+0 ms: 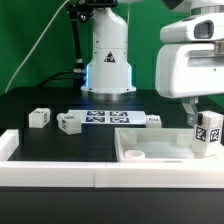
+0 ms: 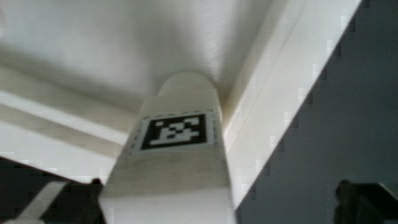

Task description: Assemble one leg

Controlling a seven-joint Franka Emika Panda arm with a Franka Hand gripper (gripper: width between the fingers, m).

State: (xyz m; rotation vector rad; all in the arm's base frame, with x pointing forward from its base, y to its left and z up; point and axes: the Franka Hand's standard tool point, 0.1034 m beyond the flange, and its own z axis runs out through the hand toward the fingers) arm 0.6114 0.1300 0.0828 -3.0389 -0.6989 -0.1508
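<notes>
White plastic rectangular leg, smooth, bearing black-and-white square tags, upright just below the end effector. Its foot is hard to separate from the raised rim of the flat white tray-shaped part. The dark fingertips, cropped by the frame edge, stand spread, with a gap beside the post.

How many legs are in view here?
4. Two legs lie at the exterior view's left, one just past the marker board toward that view's right, and one stands upright at the tray-shaped part's right corner. Others may be hidden.
</notes>
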